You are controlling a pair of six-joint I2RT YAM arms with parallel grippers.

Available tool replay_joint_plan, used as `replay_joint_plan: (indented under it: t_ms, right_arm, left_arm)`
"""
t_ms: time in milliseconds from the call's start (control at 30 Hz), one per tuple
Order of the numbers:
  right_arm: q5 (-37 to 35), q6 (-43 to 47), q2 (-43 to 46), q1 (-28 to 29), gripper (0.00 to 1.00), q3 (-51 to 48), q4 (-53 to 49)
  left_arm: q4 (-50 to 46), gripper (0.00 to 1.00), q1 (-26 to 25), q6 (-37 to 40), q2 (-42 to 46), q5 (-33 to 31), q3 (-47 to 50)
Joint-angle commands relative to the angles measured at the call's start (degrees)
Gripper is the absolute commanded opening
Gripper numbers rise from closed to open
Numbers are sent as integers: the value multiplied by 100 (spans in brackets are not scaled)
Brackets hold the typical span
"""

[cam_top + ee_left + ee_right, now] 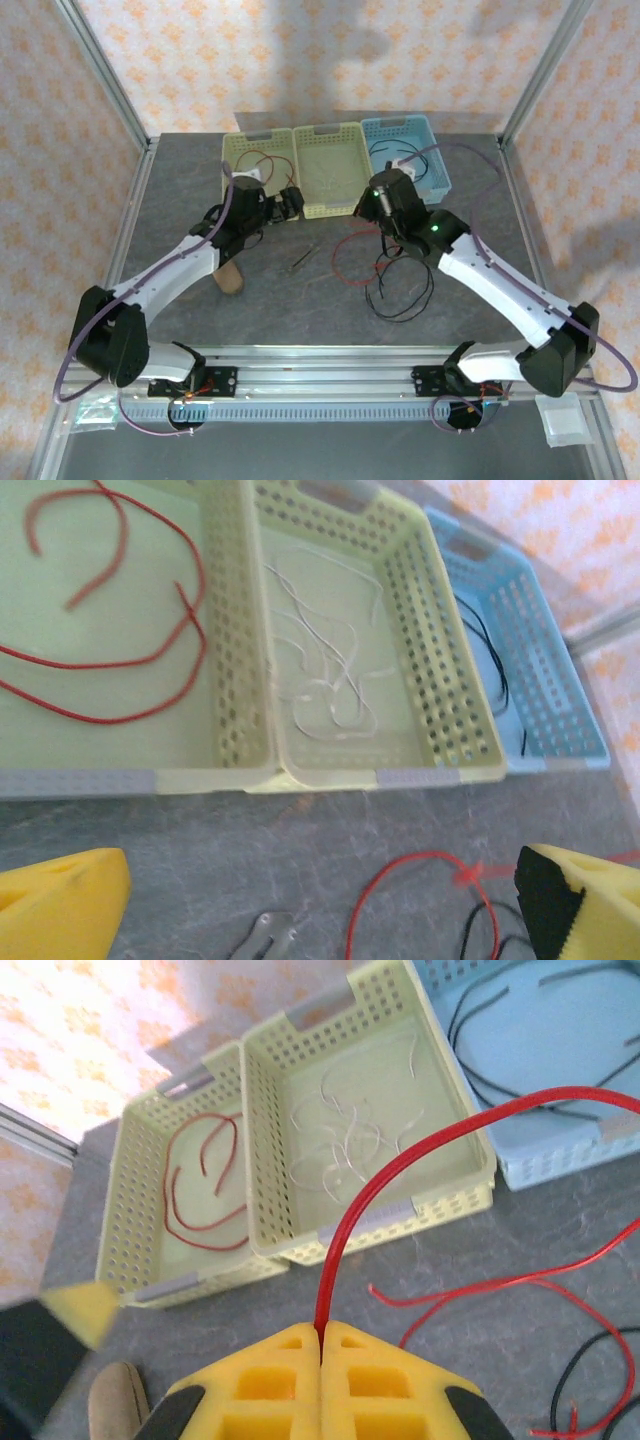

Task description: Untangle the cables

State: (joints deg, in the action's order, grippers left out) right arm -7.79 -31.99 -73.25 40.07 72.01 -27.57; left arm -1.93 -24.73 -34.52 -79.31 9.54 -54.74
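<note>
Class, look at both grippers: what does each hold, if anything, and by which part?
The right gripper pinches a red cable between its fingertips, at the foot of its arch. The left gripper stands open, holding nothing.

The dark grey, stone-look desk (pixel 300 312) is flat, with pale marks in it. Behind it and at both sides stand cream walls with small orange flower shapes (pixel 300 50). Shiny silver metal poles (pixel 100 60) rise at the back corners. A silver metal rail (pixel 330 358) runs along the near edge. Soft grey shadows lie on the back wall.
</note>
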Motion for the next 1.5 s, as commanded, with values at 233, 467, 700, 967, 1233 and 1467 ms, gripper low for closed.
replay_joint_plan:
  t_ms: [233,467,700,967,1233,1467]
  right_arm:
    - [1582,1730,-156,-365,0,1402,-426]
    - [2363,2296,-697,-452,0,2331,-939]
    - [3217,3192,-860,-483,0,2945,-1275]
    - [3589,3811,-557,-571,0,2582,-818]
    - [4163,3879,-1331,-571,0,3192,-782]
    - [4347,3904,-2384,-571,0,4064,-689]
  left_arm:
    - [681,99,-728,429,-751,633,-637]
    - [1095,99,-731,763,-496,1139,-561]
    - [1385,99,-748,1793,-89,1724,-527]
    - [2101,99,-310,2438,790,1356,101]
    - [2128,98,644,2106,1056,2083,243]
    - [1735,99,1058,1907,1549,1556,532]
